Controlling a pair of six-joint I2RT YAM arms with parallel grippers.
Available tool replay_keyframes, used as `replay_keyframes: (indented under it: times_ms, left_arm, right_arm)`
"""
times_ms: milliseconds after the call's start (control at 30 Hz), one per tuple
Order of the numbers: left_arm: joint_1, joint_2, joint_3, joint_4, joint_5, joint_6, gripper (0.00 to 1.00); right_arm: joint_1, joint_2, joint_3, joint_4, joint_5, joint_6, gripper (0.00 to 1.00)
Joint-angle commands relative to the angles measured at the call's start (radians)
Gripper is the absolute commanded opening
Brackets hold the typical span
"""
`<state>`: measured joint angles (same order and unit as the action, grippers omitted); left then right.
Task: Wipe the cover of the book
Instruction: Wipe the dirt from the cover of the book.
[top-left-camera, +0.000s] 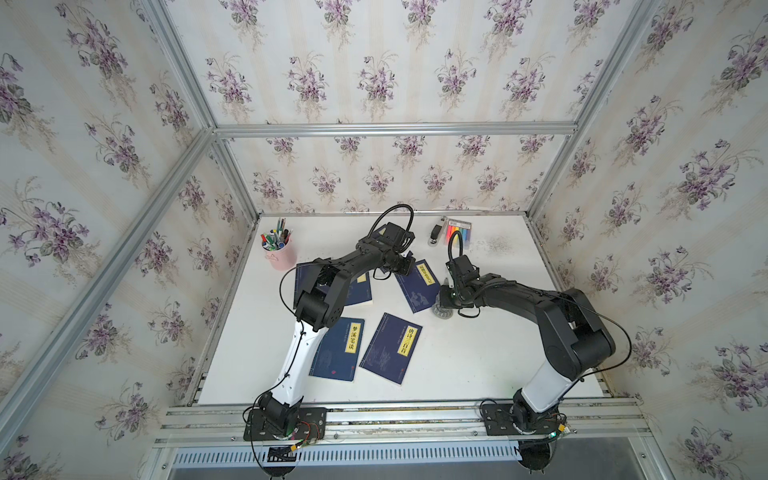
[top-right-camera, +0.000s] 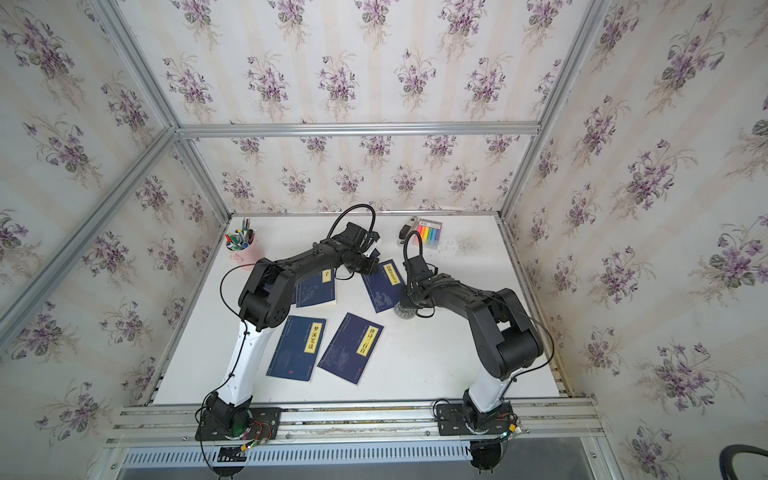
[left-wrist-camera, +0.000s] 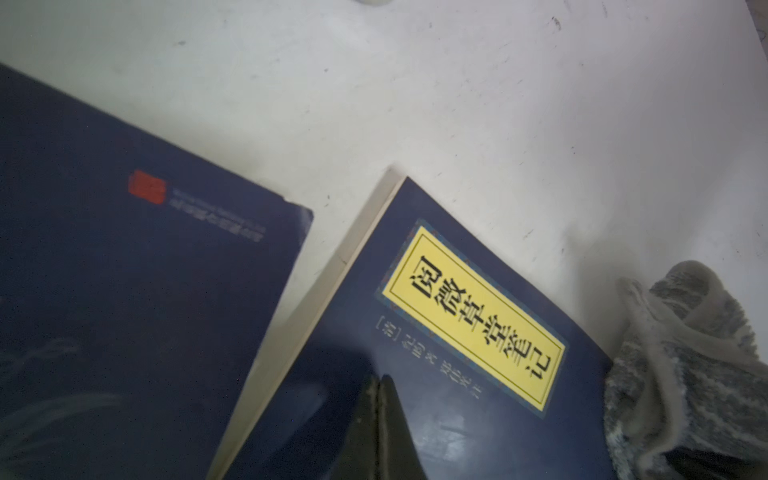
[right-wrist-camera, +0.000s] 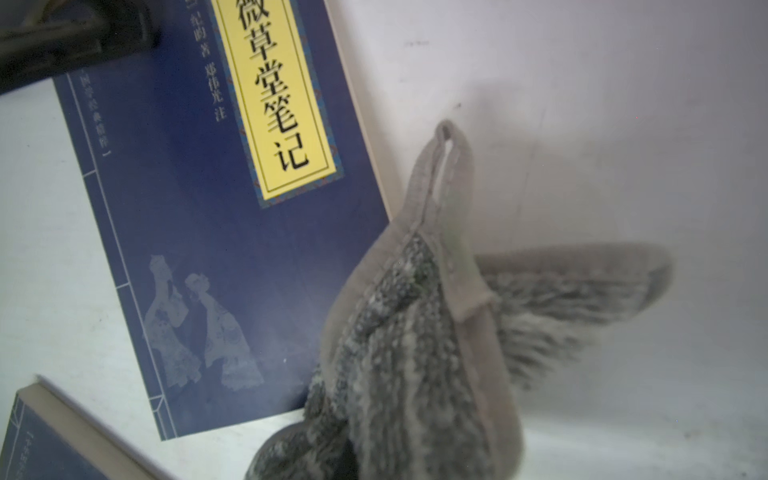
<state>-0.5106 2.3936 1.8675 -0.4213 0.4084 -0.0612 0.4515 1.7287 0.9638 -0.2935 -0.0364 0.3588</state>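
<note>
A dark blue book (top-left-camera: 417, 291) with a yellow title label (left-wrist-camera: 478, 316) lies flat on the white table, near the centre in both top views. My left gripper (left-wrist-camera: 379, 380) is shut, its tips resting on the cover beside the label. A grey fluffy cloth (right-wrist-camera: 415, 353) with a hanging loop is bunched in my right gripper (top-left-camera: 448, 298), which is shut on it; the cloth hides the fingers. The cloth (top-left-camera: 442, 311) sits on the table against the book's right edge, overlapping its cover (right-wrist-camera: 199, 232) a little.
More blue books lie around: some under the left arm (top-left-camera: 359, 293) and two near the front (top-left-camera: 337, 353) (top-left-camera: 391, 348). A pink pen cup (top-left-camera: 280, 257) stands back left. A stapler (top-left-camera: 436, 235) and a marker pack (top-left-camera: 459, 230) sit at the back. Walls enclose three sides.
</note>
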Motion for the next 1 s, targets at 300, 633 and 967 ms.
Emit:
replay_keyframes:
  times_ms: [300, 633, 967]
  left_arm:
    - [-0.009, 0.023, -0.016, -0.175, 0.004, 0.014, 0.00]
    - [-0.008, 0.022, -0.018, -0.173, 0.005, 0.013, 0.00]
    - [-0.009, 0.022, -0.018, -0.172, 0.001, 0.008, 0.00]
  right_arm:
    - [0.005, -0.135, -0.004, -0.002, -0.052, -0.031, 0.00]
    - [0.005, 0.005, 0.110, 0.062, -0.099, -0.043, 0.00]
    - [0.005, 0.113, 0.097, 0.113, -0.134, -0.040, 0.00]
